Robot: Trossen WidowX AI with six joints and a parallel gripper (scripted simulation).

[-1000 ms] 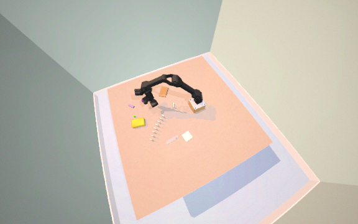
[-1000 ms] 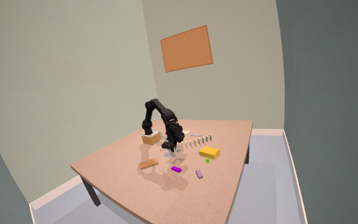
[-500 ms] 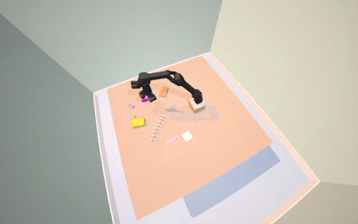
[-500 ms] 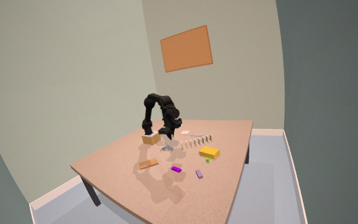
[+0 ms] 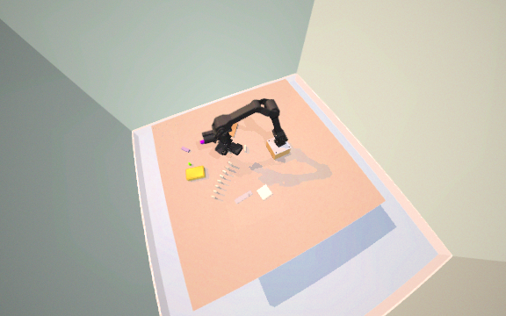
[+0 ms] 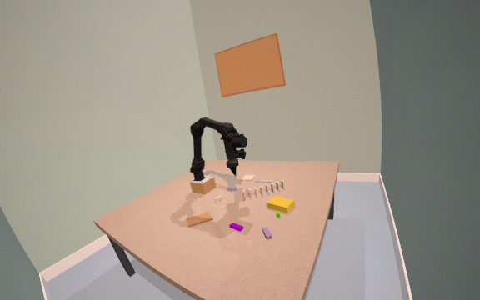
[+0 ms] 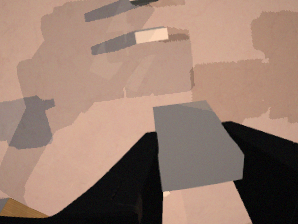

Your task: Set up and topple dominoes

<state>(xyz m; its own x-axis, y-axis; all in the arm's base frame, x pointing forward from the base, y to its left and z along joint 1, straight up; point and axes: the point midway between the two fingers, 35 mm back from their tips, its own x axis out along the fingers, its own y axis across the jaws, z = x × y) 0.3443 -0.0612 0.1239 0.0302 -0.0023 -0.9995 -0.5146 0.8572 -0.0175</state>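
Note:
Several thin cream dominoes stand in a slightly curved row; the end one nearest the arm's base [image 5: 230,162] [image 6: 243,194] also shows from above in the wrist view [image 7: 151,35]. My gripper [image 6: 234,172] [image 7: 189,138] is shut on a domino [image 7: 200,155], whose broad face looks grey in shade between the black fingers. It is held raised, near the arm-base end of the row and not touching it. In the top view the held domino is hidden by the arm. Another cream domino [image 5: 245,148] [image 6: 218,199] lies loose on the table between the row and the orange-brown block.
A yellow box [image 5: 195,173] [image 6: 281,204] and green cube [image 5: 190,164] [image 6: 278,214] are beside the row. A pale bar [image 5: 243,197] [image 6: 263,181] and cream square [image 5: 264,192] [image 6: 248,177] lie on its other side. Purple [image 6: 236,227], lilac [image 6: 267,232] and orange-brown [image 6: 199,219] blocks lie farther off.

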